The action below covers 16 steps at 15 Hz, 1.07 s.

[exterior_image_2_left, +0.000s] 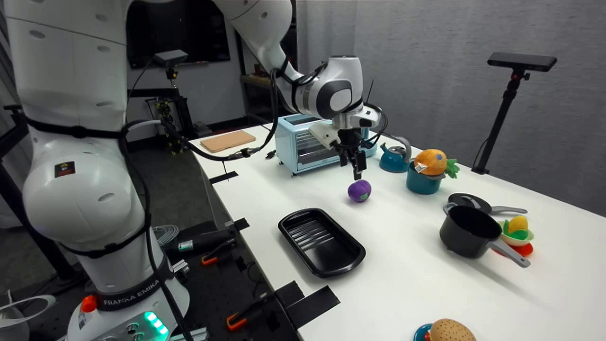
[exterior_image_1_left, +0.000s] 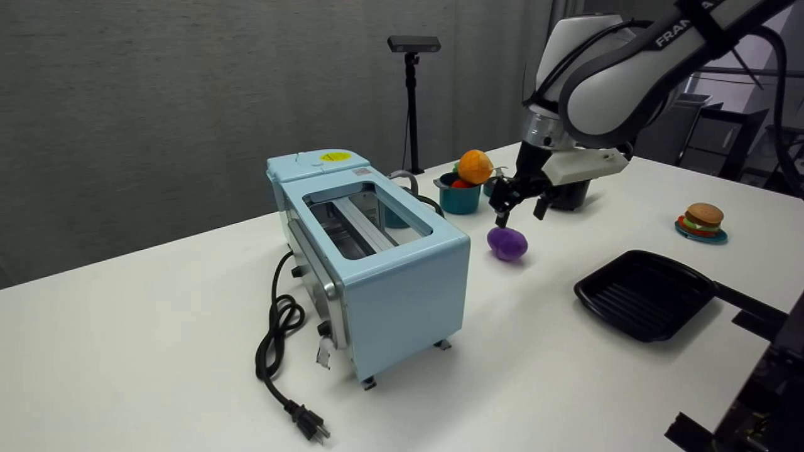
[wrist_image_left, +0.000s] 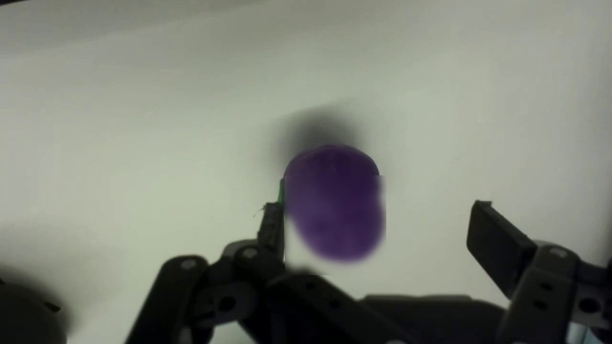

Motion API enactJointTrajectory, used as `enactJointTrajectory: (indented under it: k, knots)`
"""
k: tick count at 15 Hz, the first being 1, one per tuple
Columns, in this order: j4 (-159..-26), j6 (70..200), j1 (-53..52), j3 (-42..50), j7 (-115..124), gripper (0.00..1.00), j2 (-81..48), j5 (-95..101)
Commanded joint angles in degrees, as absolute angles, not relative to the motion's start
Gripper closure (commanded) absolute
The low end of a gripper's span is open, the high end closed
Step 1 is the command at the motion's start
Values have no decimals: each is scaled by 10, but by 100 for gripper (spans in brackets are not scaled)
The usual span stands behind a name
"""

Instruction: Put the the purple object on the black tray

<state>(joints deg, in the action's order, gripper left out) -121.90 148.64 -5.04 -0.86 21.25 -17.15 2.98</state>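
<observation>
The purple object (exterior_image_1_left: pixel 507 243) is a small rounded matte item on the white table near the light blue toaster; it shows in both exterior views (exterior_image_2_left: pixel 360 191). My gripper (exterior_image_1_left: pixel 520 216) is open just above it and points down. In the wrist view the purple object (wrist_image_left: pixel 334 205) lies between the spread fingers (wrist_image_left: pixel 377 204), close by the left finger and well apart from the right one. A bit of green shows at its left edge. The black tray (exterior_image_1_left: pixel 647 295), a ridged pan with raised rim, stands on the table apart from the gripper (exterior_image_2_left: pixel 322 241) and holds nothing.
The blue toaster (exterior_image_1_left: pixel 402 314) stands close beside the gripper. A teal pot (exterior_image_2_left: pixel 423 183) with an orange fruit, a teal kettle (exterior_image_2_left: pixel 394 158), a black saucepan (exterior_image_2_left: pixel 468 232) and a toy burger (exterior_image_1_left: pixel 703 216) are on the table. A dark thing (wrist_image_left: pixel 28 315) shows at the wrist view's lower left.
</observation>
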Motion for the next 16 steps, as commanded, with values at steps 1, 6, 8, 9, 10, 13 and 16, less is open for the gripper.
enactJointTrajectory:
  k: [1,6,8,9,10,13,16]
  knots:
    - [-1165,1479,-70,11,234,0,-221,41]
    - [-1130,1480,-77,23,236,0,-259,34]
    - [-1120,1479,-77,27,237,0,-269,30]
    - [-1115,1478,-76,28,236,0,-274,27]
    - [-1111,1479,-76,30,237,0,-278,26]
    - [-1104,1476,-74,30,229,0,-287,23]
    - [-1103,1476,-78,35,232,0,-291,29]
